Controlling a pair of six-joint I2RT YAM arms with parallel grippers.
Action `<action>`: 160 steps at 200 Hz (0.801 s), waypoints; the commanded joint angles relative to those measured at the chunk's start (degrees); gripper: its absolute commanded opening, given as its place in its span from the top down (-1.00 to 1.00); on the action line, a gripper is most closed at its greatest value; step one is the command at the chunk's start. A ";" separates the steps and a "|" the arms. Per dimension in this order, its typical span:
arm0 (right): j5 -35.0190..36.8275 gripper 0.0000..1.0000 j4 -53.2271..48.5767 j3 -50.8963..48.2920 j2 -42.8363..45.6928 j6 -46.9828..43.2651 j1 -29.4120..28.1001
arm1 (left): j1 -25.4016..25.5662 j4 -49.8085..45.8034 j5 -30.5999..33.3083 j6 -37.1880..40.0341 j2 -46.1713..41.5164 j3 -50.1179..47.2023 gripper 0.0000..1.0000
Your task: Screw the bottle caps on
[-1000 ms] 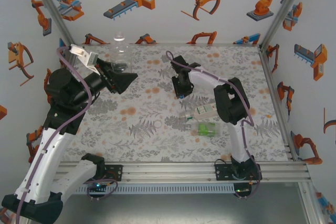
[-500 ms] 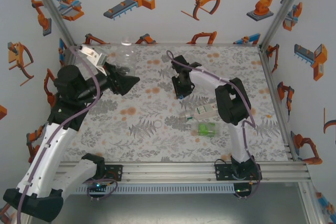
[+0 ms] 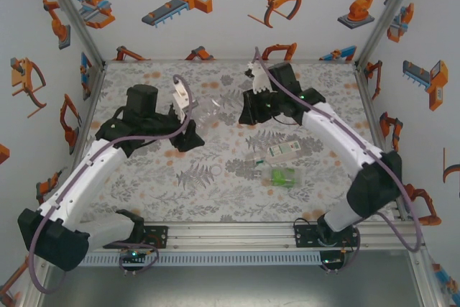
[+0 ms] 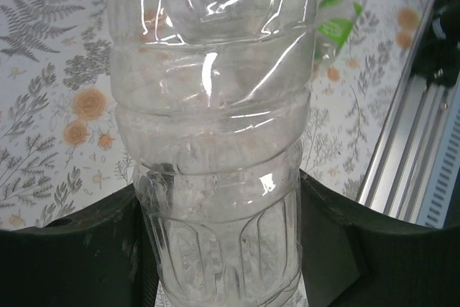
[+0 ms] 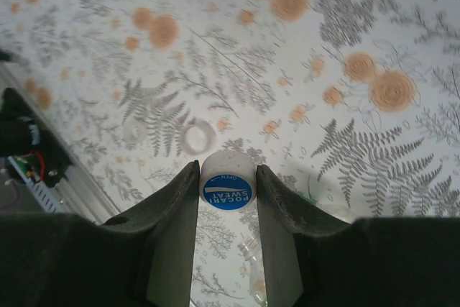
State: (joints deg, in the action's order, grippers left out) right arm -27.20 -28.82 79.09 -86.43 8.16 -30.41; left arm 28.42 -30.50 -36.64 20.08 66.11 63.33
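My left gripper (image 4: 219,257) is shut on the lower body of a clear, uncapped bottle (image 4: 215,127), black fingers (image 4: 79,249) pressing both sides. From above, that bottle (image 3: 210,111) juts right from the left gripper (image 3: 194,124) over the table's middle. My right gripper (image 5: 228,186) is shut on a white bottle cap with a blue printed top (image 5: 228,190), held above the table. In the top view the right gripper (image 3: 246,111) hangs just right of the bottle's open end. A labelled bottle (image 3: 277,152) and a green bottle (image 3: 282,175) lie on the table.
A white ring-like cap (image 3: 215,170) lies on the floral mat (image 3: 158,177) near the centre, also the ring (image 5: 198,136) below the held cap. The aluminium front rail (image 4: 402,149) runs along the near edge. Panel walls enclose the table.
The left arm has come down and a little toward the table's middle, carrying the clear bottle. The right arm has lifted off the mat with the cap and extended toward the bottle.
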 commanded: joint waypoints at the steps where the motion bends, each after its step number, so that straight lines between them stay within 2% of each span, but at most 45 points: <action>1: -11.49 0.79 4.53 -2.99 4.80 -5.30 0.88 | 2.18 -5.95 -1.06 11.17 0.90 2.43 1.00; 28: -22.10 0.84 5.50 -4.67 10.32 -10.19 1.06 | 4.69 -6.95 -0.39 14.55 1.19 2.41 1.00; 44: -26.32 0.94 5.69 -5.53 13.32 -14.76 1.06 | 6.20 -7.34 0.16 16.01 1.21 2.32 1.00; 56: -26.69 1.00 7.15 -6.85 15.84 -17.05 1.06 | 7.10 -7.82 0.49 16.85 1.22 2.32 1.00; 91: -28.49 1.00 10.79 -9.70 20.75 -22.11 1.06 | 9.02 -8.44 0.80 18.15 1.22 2.74 1.00; 113: -32.54 1.00 12.10 -9.73 20.63 -22.49 0.97 | 10.40 -8.44 0.81 18.68 1.01 3.11 1.00; 160: -35.25 1.00 12.65 -10.46 19.57 -22.71 0.62 | 12.24 -8.44 0.88 18.99 0.96 4.25 1.00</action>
State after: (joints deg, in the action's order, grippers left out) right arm -58.96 -18.46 69.54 -66.41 -12.67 -29.61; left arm 39.90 -38.26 -35.05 37.15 67.42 65.39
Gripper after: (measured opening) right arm 0.360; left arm 0.590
